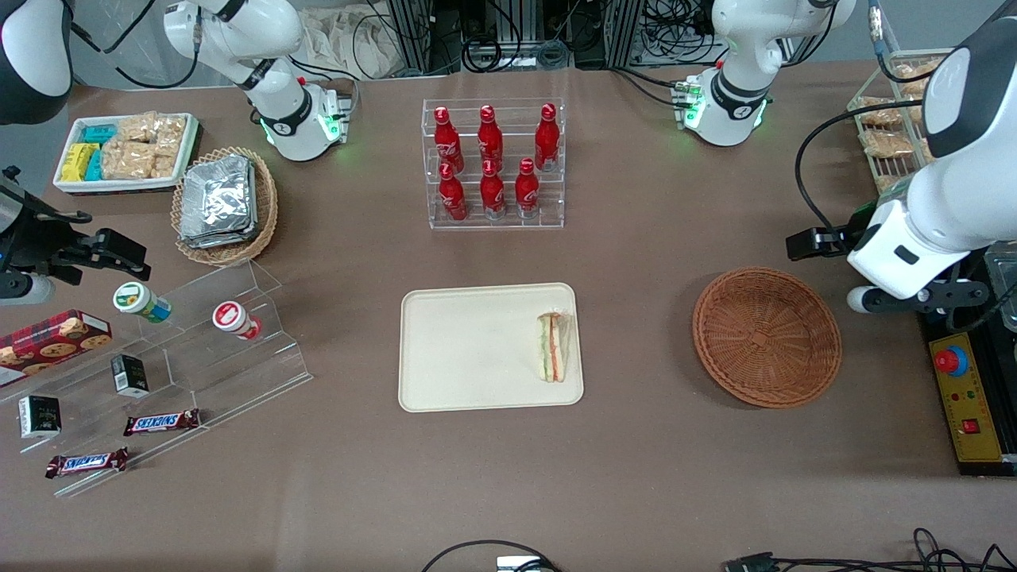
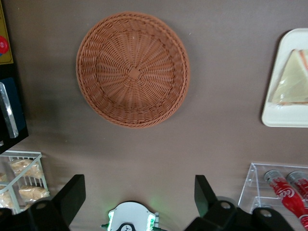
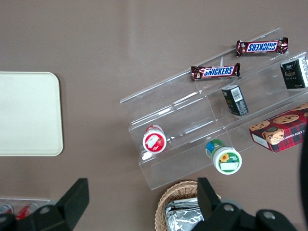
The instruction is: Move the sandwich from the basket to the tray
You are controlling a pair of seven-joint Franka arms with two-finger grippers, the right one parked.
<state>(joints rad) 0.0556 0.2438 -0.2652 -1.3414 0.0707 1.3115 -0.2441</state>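
The sandwich (image 1: 554, 346) stands on its edge on the tray (image 1: 469, 349), just inside the tray edge that faces the working arm's end of the desk (image 1: 636, 477). Its layered filling edge shows green, orange-red and white stripes. In the left wrist view the sandwich (image 2: 291, 79) shows as a pale wedge on the tray (image 2: 274, 115).

The basket (image 1: 767, 336) rests on the desk beside the tray, toward the working arm's end, with bare desk between the 2. Its woven floor is fully visible and holds nothing; the left wrist view shows the basket (image 2: 133, 69) from directly above.

The pincer (image 2: 139, 195) hangs above the desk, well clear of it, farther from the front camera than the basket. Its 2 fingers (image 2: 72, 192) stand wide apart and hold nothing.

A clear rack of 6 red cola bottles (image 1: 493, 163) stands farther from the front camera than the tray. A control box with a red stop button (image 1: 965, 397) sits beside the basket at the desk's working-arm end.
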